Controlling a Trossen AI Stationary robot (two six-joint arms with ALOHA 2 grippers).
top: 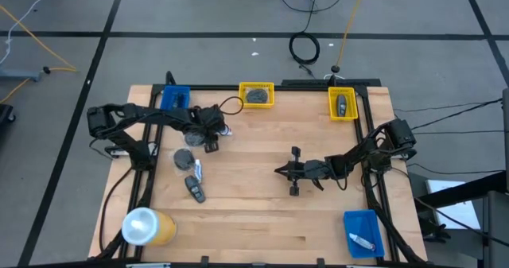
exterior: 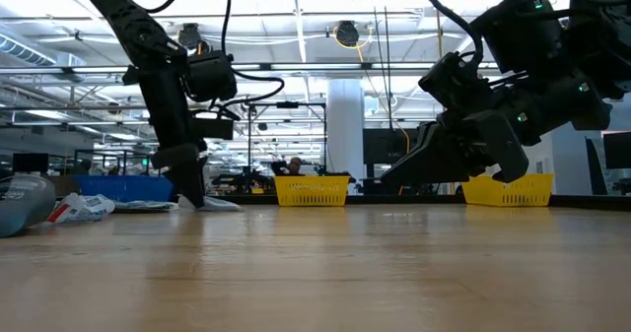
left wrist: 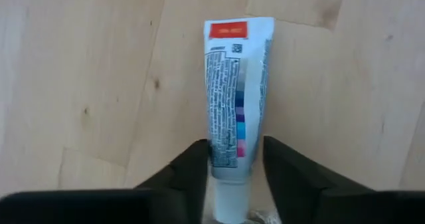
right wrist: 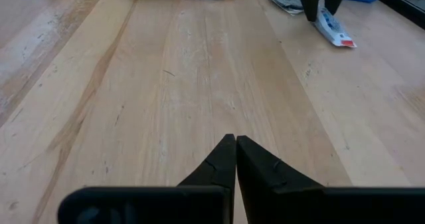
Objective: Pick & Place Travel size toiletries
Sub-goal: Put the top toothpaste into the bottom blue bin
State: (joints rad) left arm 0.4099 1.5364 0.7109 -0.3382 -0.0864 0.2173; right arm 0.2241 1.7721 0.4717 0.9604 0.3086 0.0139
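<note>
A small white tube [left wrist: 232,84] with a red label and blue marks lies flat on the wooden table, also seen as the tube [right wrist: 335,31] in the right wrist view. My left gripper [left wrist: 236,147] points down over its cap end, open, one finger on each side; bare wood shows between the tube and one finger. A grey disc [top: 184,158], a second white tube [top: 197,169] and a black oblong piece [top: 195,188] lie nearer the front. My right gripper [right wrist: 234,139] is shut, holds nothing and hovers over the table's middle right. My left gripper comes from above, its fingers standing across the tube next to the cap [left wrist: 229,184]. One finger [left wrist: 196,164] stands right at the tube's side; I cannot tell whether it touches. The tube lies flat on the table.
At the far edge stand a blue bin [top: 175,98], a yellow bin [top: 257,95] with a grey piece and a yellow bin [top: 343,103] with a black piece. A blue bin [top: 363,232] with a tube sits front right. A large yellow tub with a white lid stands front left.
</note>
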